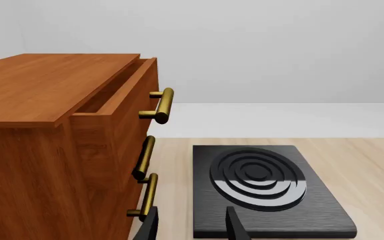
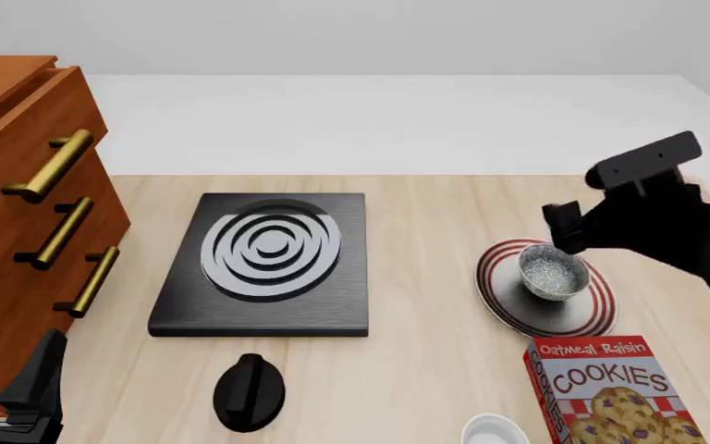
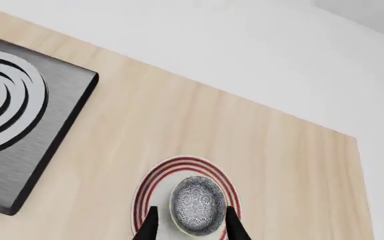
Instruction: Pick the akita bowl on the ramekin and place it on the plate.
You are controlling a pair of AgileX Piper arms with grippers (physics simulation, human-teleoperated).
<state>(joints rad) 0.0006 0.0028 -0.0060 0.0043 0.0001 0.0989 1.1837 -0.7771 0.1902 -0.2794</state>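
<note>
The grey-and-white speckled akita bowl [image 2: 553, 271] [image 3: 197, 204] sits upright in the middle of the red-ringed plate [image 2: 503, 305] [image 3: 153, 185] on the right of the table. My right gripper [image 2: 568, 231] [image 3: 190, 225] hovers just above the bowl, open, with its fingers wider apart than the bowl and not touching it. The plain white ramekin [image 2: 497, 431] stands alone at the front edge, left of the cookie box. My left gripper [image 2: 4, 365] [image 1: 190, 227] is open and holds nothing, low at the front left beside the cabinet.
A wooden drawer cabinet [image 2: 22, 213] [image 1: 52, 140] with brass handles fills the left side. A black stove slab [image 2: 263, 264] [image 1: 265, 195] with ringed burner lies mid-table, its black knob [image 2: 248, 390] in front. A red cookies box [image 2: 608, 388] stands front right.
</note>
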